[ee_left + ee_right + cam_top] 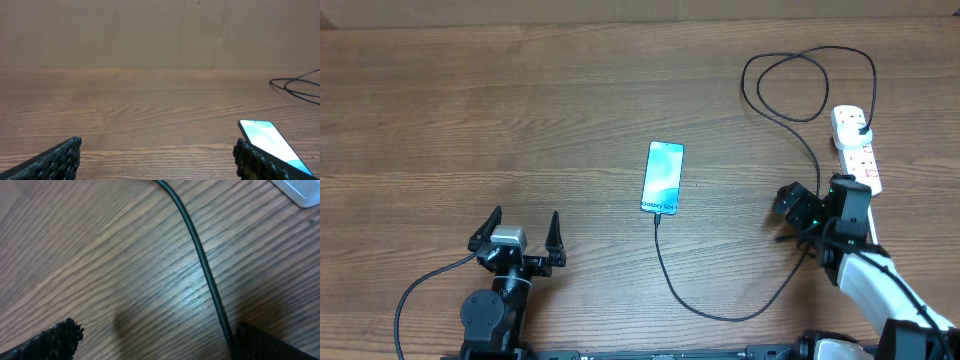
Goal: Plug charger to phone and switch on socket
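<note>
The phone [663,178] lies screen up at mid-table, and it also shows at the lower right of the left wrist view [270,142]. The charger's thin black cable [720,314] starts at the phone's near short edge, loops toward me, then passes up the right side and coils. Its white plug [861,128] sits on the white socket [857,152] at the far right. Whether the tip is inside the phone I cannot tell. My right gripper [786,215] is open just left of the socket, low over the cable [200,260], which runs beside its right finger [270,342]. My left gripper [525,232] stands open, holding nothing.
The wooden table [470,120] fills the view, with a brown wall [150,30] behind its far edge. The cable's coil [800,85] lies at the back right, and a loop of it [300,85] shows in the left wrist view. A white corner of the socket [300,192] shows in the right wrist view.
</note>
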Robot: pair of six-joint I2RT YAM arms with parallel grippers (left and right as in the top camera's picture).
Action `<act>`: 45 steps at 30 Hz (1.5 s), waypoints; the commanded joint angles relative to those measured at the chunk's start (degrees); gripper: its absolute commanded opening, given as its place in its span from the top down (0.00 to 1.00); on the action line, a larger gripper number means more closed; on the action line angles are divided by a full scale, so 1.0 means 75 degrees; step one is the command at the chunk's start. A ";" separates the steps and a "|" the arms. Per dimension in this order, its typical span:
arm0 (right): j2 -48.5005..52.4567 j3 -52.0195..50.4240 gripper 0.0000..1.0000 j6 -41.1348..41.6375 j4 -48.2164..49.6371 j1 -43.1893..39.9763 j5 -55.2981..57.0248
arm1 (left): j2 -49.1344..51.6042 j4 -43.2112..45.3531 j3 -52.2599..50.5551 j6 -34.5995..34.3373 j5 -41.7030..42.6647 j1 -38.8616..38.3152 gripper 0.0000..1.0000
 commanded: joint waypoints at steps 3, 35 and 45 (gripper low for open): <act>-0.0119 -0.0373 0.00 0.0000 -0.0364 0.0035 -0.0090 | -0.0087 -0.0012 -0.0026 0.0169 -0.0058 0.0050 0.00; -0.0813 -0.2634 0.00 -0.2226 0.3171 0.0044 -0.1466 | -0.0087 -0.0015 -0.0029 0.0169 -0.0058 0.0050 0.01; -0.1740 -0.3019 0.00 -0.2151 0.3089 0.0044 -0.1542 | -0.0087 -0.0015 -0.0026 0.0169 -0.0058 0.0050 0.00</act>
